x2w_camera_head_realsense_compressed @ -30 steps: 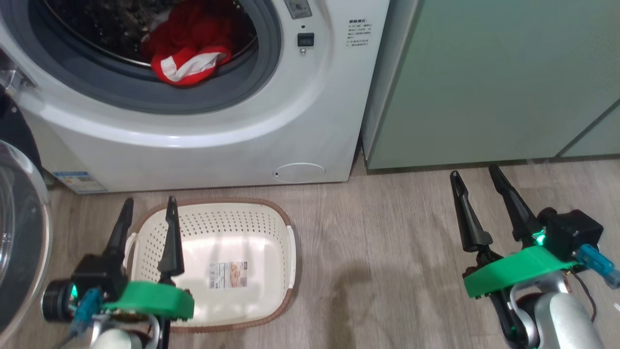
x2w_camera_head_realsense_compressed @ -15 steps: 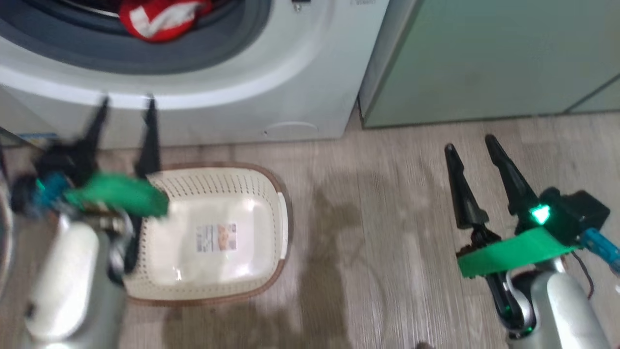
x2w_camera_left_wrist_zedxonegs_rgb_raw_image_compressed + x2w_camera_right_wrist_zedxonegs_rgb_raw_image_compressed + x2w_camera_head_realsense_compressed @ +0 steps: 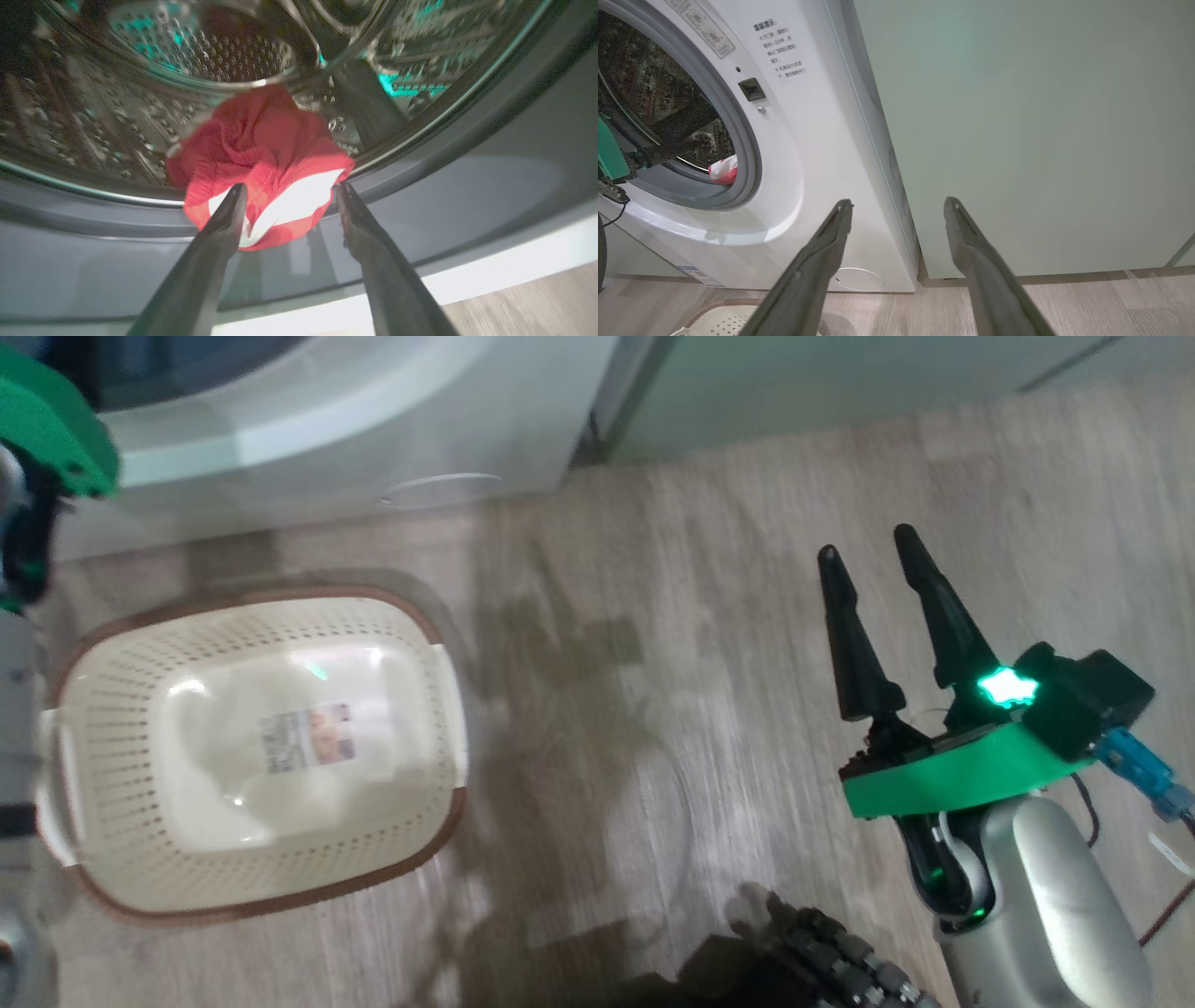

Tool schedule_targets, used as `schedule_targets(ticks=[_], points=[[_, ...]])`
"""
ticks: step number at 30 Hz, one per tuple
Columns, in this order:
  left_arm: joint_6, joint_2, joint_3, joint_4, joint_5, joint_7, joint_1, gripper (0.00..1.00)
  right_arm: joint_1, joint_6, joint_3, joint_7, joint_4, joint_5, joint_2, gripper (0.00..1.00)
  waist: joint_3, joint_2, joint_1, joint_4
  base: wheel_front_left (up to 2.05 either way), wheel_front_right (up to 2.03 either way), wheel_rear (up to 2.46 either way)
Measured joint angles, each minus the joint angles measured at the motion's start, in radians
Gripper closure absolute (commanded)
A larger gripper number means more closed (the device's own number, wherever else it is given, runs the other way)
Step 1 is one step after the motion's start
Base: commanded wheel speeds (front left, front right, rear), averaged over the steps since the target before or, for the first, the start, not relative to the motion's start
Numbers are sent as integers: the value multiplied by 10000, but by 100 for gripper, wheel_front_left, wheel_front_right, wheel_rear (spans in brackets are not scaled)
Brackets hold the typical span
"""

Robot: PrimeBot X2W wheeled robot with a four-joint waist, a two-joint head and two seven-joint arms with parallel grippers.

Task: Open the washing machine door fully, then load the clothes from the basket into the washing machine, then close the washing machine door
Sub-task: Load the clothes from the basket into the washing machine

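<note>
Status from our end, for anyone following: the clothes (image 3: 261,140), one red bundle with a white panel, sat right at the front of the perforated steel drum (image 3: 210,51) of the washing machine (image 3: 808,163), sagging over the lip onto the grey rubber gasket (image 3: 490,149). In the left wrist view we had the left gripper (image 3: 290,185) pointed straight at that bundle with its two dark fingers spread wide, one tip over the bundle's lower left and the other at its right edge. Nothing was pinched between them, and honestly we couldn't tell whether either tip touched the fabric. The basket (image 3: 103,756) stood on the wood-look floor (image 3: 653,616) just in front of the washing machine, with nothing in it but the sticker label (image 3: 308,739) on its bottom. The right gripper (image 3: 865,543) hung over bare floor well to the right of the basket, fingers just as wide apart and empty. From the right wrist view those fingers pointed at the seam between the washing machine's white front and the pale green cabinet (image 3: 1017,140) beside it. We could also see the drum mouth uncovered, the red-and-white bundle low in it, and the round flap (image 3: 859,279) near the machine's bottom right corner. Head view was a bit blurry.
</note>
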Motion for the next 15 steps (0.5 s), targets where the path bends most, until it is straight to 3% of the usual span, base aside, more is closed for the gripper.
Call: schedule_targets(ticks=[4, 15], points=[[-286, 635, -48, 943, -6, 1070, -983, 0, -207, 0, 286, -253, 345, 360, -2, 0, 525, 0, -1, -577, 0, 0, 0], [-686, 1860, -629, 1499, 10, 4029, -2634, 0, -806, 0, 579, -355, 462, 936, -2, 0, 1312, 0, -2, -1330, 0, 0, 0]])
